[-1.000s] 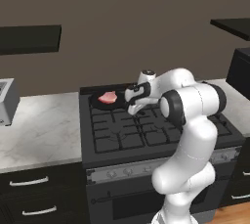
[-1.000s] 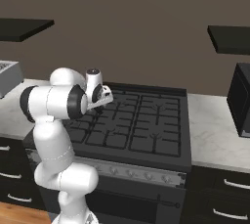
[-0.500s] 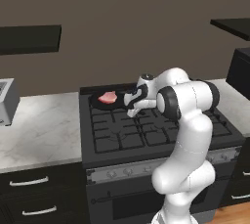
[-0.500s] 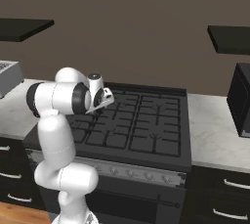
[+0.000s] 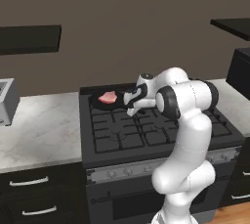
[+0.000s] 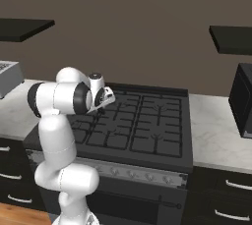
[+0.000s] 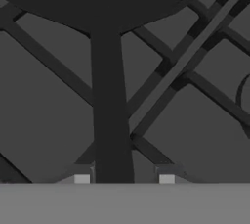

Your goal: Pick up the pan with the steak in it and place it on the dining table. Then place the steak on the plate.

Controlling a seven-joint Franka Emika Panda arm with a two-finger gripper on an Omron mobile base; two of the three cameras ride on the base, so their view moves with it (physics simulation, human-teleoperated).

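Note:
The black pan (image 5: pixel 103 102) sits on the stove's back-left burner with the pink steak (image 5: pixel 108 97) in it. Its thin straight handle (image 7: pixel 111 135) runs down the hand view and passes between my fingertips (image 7: pixel 166 179). My gripper (image 7: pixel 124 179) straddles the handle, jaws partly drawn in. The left tip lies close to the handle and a gap shows on the right. In the left base view the gripper (image 5: pixel 130 108) is low over the grates, just right of the pan. From the right base view the gripper (image 6: pixel 101 109) is at the stove's left side. The dining table and plate are out of view.
The black gas stove (image 5: pixel 146 135) has raised grates (image 6: pixel 147 126) under the hand. White marbled counters flank it (image 5: pixel 39 130) (image 6: pixel 216 135). A grey appliance (image 5: pixel 5 101) stands at far left and a dark box (image 6: pixel 243 102) at far right.
The hand has shifted left and lower toward the pan's handle. The fingers have drawn closer together around it. Pan and steak have not moved.

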